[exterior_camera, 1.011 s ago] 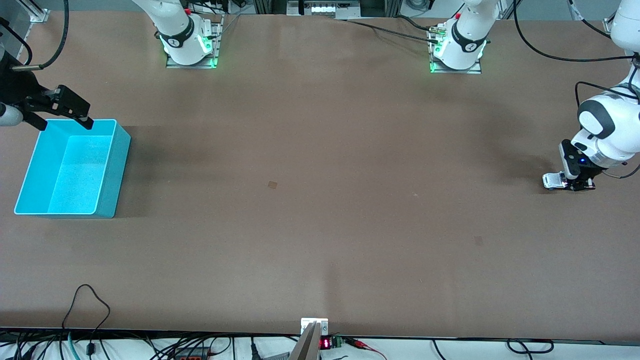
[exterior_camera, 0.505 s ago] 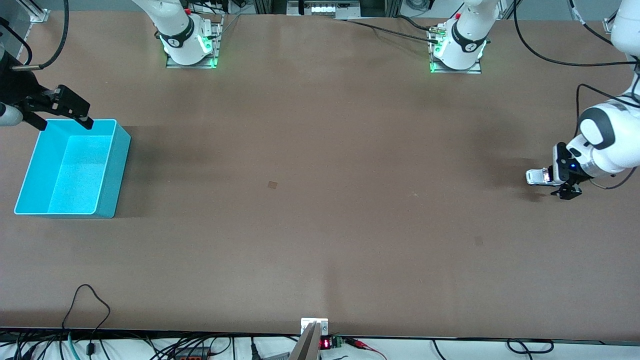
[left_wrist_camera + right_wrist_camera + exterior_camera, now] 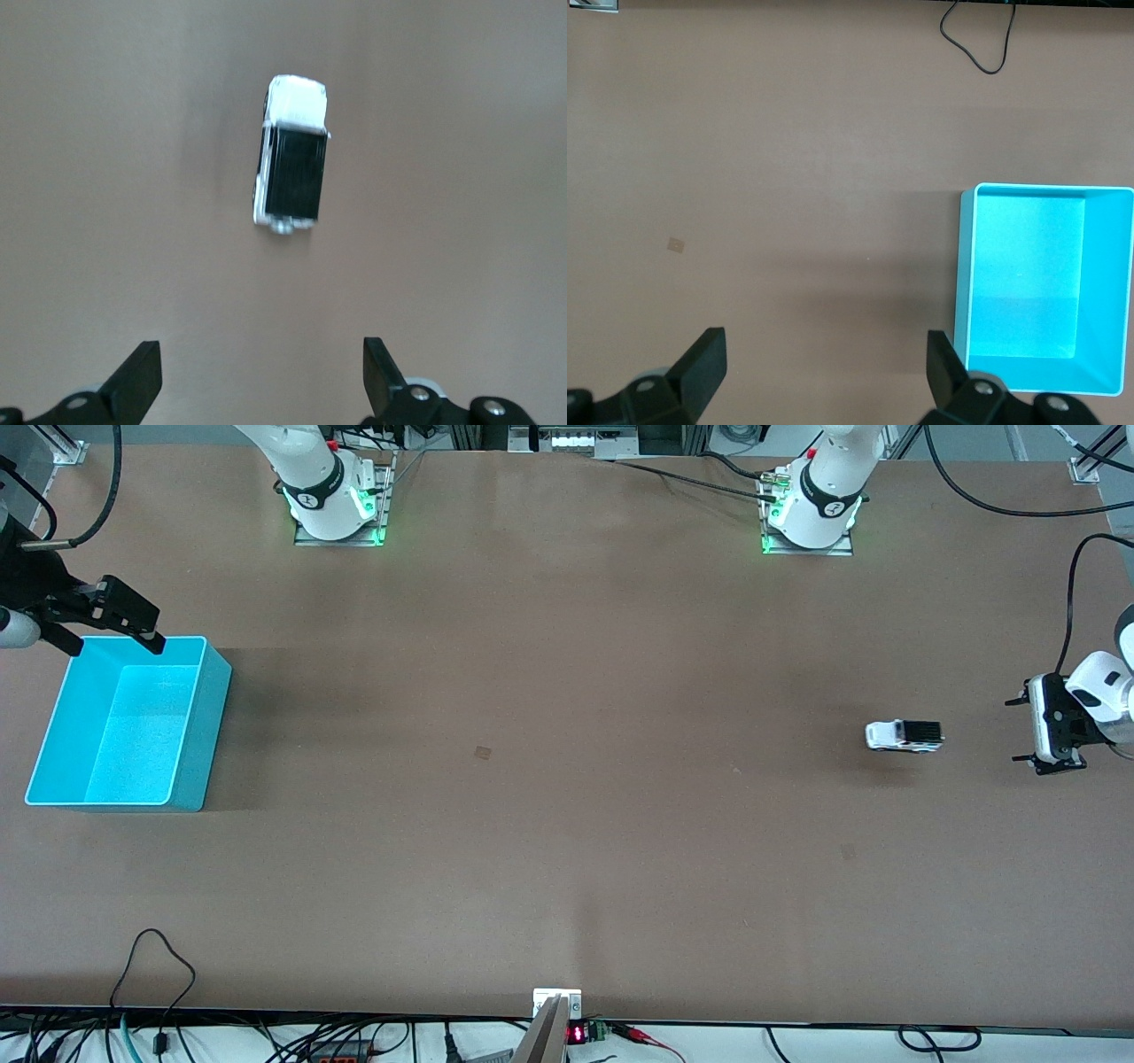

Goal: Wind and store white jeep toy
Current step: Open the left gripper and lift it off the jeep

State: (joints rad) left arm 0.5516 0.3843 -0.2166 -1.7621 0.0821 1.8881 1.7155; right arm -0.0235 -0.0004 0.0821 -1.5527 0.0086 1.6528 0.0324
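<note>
The white jeep toy (image 3: 904, 736) with its black roof stands free on the brown table toward the left arm's end; it also shows in the left wrist view (image 3: 292, 166). My left gripper (image 3: 1026, 731) is open and empty, apart from the jeep, closer to the table's end. My right gripper (image 3: 111, 631) is open and empty well above the rim of the turquoise bin (image 3: 53, 717), which is empty. The bin also shows in the right wrist view (image 3: 966, 266).
The brown table (image 3: 567, 797) carries two small darker patches (image 3: 483, 752). The arm bases (image 3: 335, 500) stand along the table's edge farthest from the front camera. Cables (image 3: 155, 965) lie by the table's nearest edge.
My left gripper opened and let go of the jeep, then drew back toward the table's end. The jeep rolled along the table toward the bin. The right arm has not moved.
</note>
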